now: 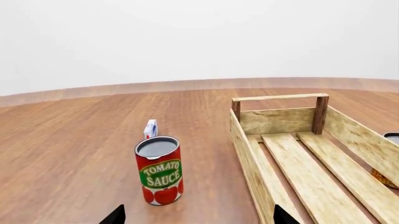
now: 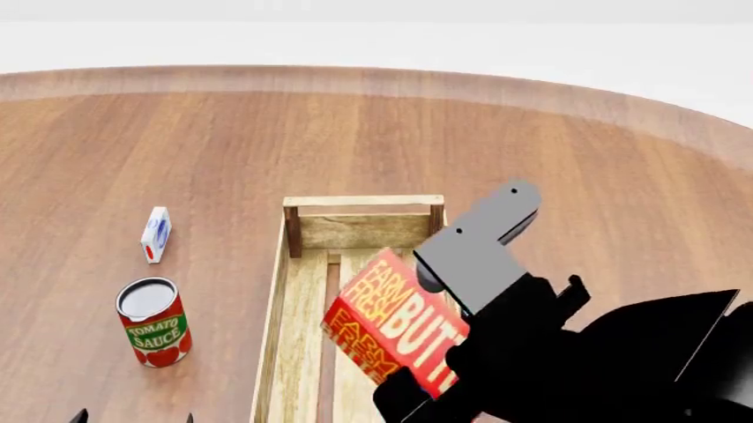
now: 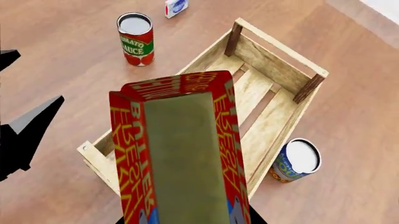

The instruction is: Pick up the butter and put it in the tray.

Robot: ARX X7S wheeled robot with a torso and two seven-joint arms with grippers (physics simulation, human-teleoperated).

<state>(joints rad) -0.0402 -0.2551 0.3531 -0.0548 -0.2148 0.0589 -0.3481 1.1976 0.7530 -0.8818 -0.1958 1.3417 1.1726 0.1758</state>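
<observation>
Warm brown wooden tabletop (image 2: 495,141) fills the scene, backed by a plain white wall. The butter (image 2: 394,324) is pinched by the right gripper (image 2: 429,388) and held tilted in the air, directly over the tray (image 2: 273,330). Seen from the right wrist, the carton (image 3: 181,158) extends straight out from the claw, with the tray's slatted floor (image 3: 249,93) beyond and below it; no contact between carton and slats is seen. Pickup is therefore judged done, and what is left is lowering the carton and letting it go inside the tray. The left gripper (image 1: 196,219) is shown only by its two dark fingertips, set well apart with nothing between them. Ahead of that claw a tomato sauce can (image 1: 160,169) stands upright, and a small white and blue carton (image 1: 150,128) stands farther out (both outside the tray). Another can (image 3: 296,159) stands just beside the tray's long right wall.
</observation>
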